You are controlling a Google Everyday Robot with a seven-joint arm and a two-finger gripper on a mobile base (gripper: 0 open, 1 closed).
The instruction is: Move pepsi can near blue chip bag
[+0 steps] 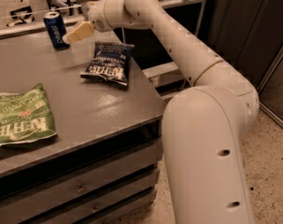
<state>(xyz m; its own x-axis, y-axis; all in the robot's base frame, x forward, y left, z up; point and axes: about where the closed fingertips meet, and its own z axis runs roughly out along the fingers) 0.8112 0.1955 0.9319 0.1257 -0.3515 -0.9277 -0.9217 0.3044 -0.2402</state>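
The pepsi can (56, 29) carries white "pepsi" lettering running down its side. The blue chip bag (107, 63) shows "KETTLE" in white block letters, upside down from here. The green chip bag (20, 119) bears the same "KETTLE" word, also inverted; its smaller line is unreadable. The gripper (72, 36), just beside the can, bears no marking.
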